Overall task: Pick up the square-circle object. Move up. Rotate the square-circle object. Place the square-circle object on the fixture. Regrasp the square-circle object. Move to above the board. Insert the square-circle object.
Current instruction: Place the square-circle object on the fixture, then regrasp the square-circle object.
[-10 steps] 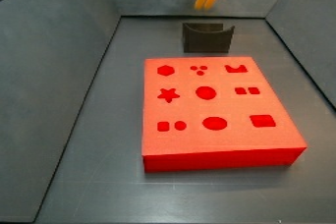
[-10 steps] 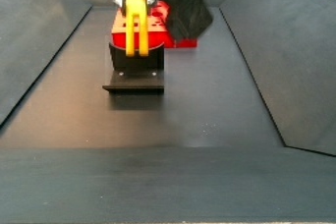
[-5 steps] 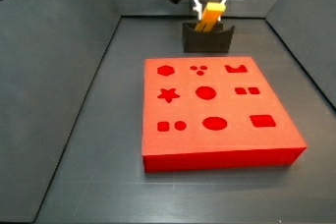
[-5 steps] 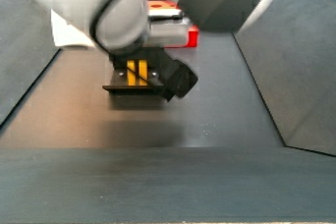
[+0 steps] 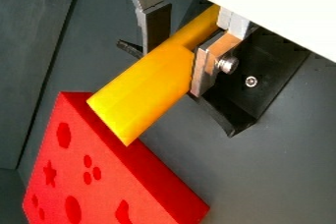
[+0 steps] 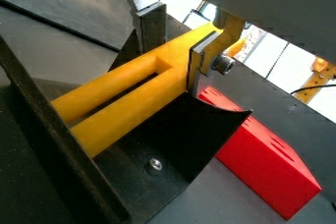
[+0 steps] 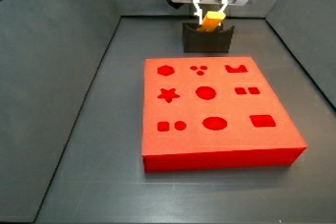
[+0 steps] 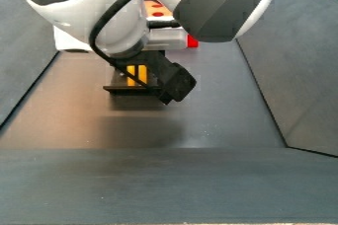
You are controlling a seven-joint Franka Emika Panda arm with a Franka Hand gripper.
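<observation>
Hand (image 5: 178, 39) pinching the square-circle object (image 5: 147, 79) between its fingers, low over the fixture (image 7: 207, 39), board (image 7: 218, 112) nearby

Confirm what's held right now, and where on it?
The end effector, over the dark fixture, clamps the yellow-orange elongated peg around its middle.

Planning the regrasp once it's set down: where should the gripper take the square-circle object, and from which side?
Probably its upper end, from above. The gripper holds the square-circle object across its flat sides just over the fixture. Its lower end points into the fixture's notch, so only the top would stay reachable.
</observation>
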